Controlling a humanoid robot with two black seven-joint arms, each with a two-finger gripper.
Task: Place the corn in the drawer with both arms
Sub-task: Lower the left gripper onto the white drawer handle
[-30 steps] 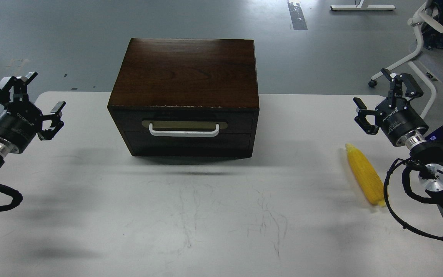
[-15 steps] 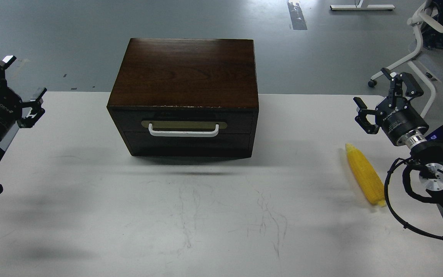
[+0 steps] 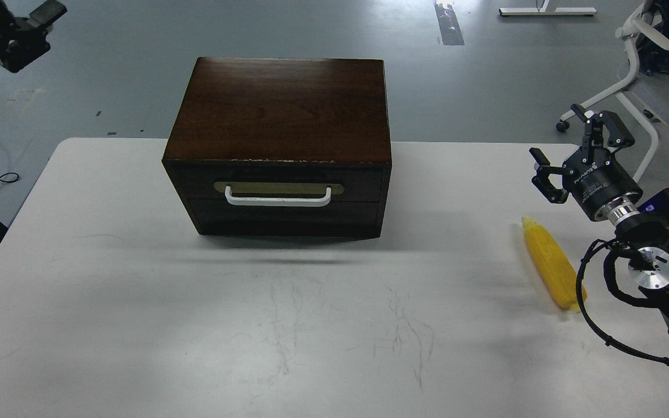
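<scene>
Head view: right tool (image 3: 577, 152) hovers spread and empty beyond the corn (image 3: 551, 263); left tool (image 3: 6, 32) indistinct.

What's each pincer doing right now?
Left pincer: mostly out of frame, state cannot be told.
Right pincer: open, empty, above the corn.

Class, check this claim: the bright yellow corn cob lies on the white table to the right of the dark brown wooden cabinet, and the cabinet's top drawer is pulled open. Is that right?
Not quite. The head view shows the bright yellow corn cob on the white table, right of the dark brown wooden cabinet, but the top drawer with its white bar handle is closed, not pulled open.
</scene>
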